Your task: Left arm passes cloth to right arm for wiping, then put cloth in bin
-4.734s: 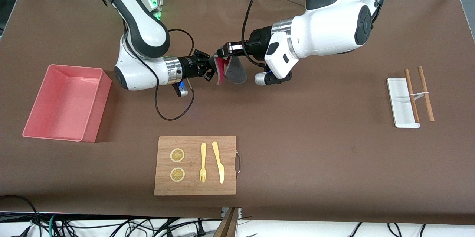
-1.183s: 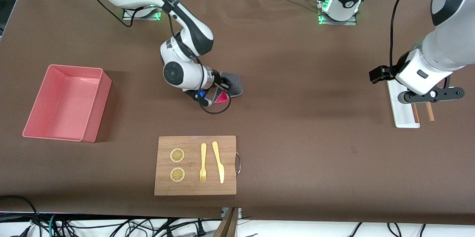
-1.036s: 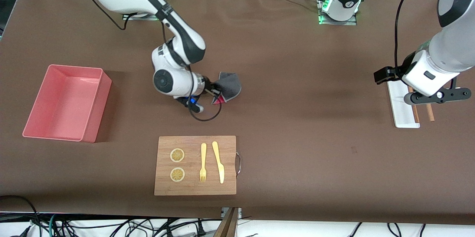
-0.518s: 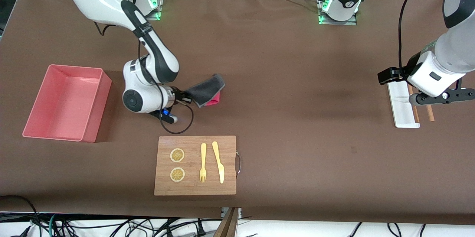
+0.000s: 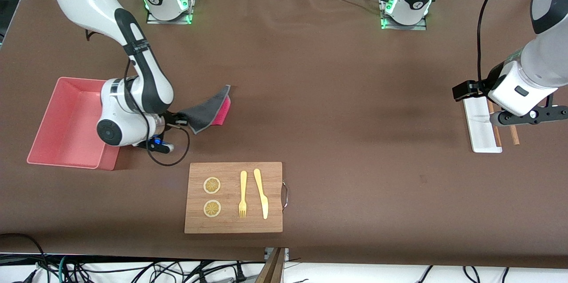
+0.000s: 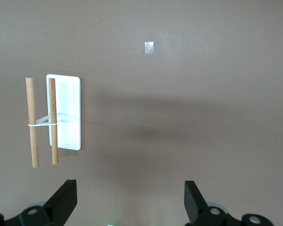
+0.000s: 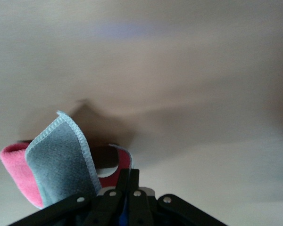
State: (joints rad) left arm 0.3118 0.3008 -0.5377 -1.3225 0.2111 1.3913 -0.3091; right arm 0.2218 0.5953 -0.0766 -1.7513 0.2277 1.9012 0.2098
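The right gripper [image 5: 177, 119] is clamped on one corner of the cloth [image 5: 208, 112], just off the bin [image 5: 66, 150] wall that faces the table's middle, between the bin and the board [image 5: 233, 197]. The cloth trails away from the jaws toward the table's middle; whether its free end brushes the table cannot be told.

The step in hand looks like the carry to the bin. To do it well, the gripper should lift enough for the hanging cloth to clear the bin's rim, travel until the whole cloth is over the floor of the tub, and only then let go; dropping it at the rim risks a fold draping over the wall.

The cloth is soft and napped, dark grey on one face, bright pink on the other, with pale stitched trim. The bin is smooth pink plastic, rectangular, with slanted walls and rounded corners.

The left gripper [image 6: 127, 207] waits with fingers spread over the tray [image 5: 477, 130] near the left arm's end of the table.
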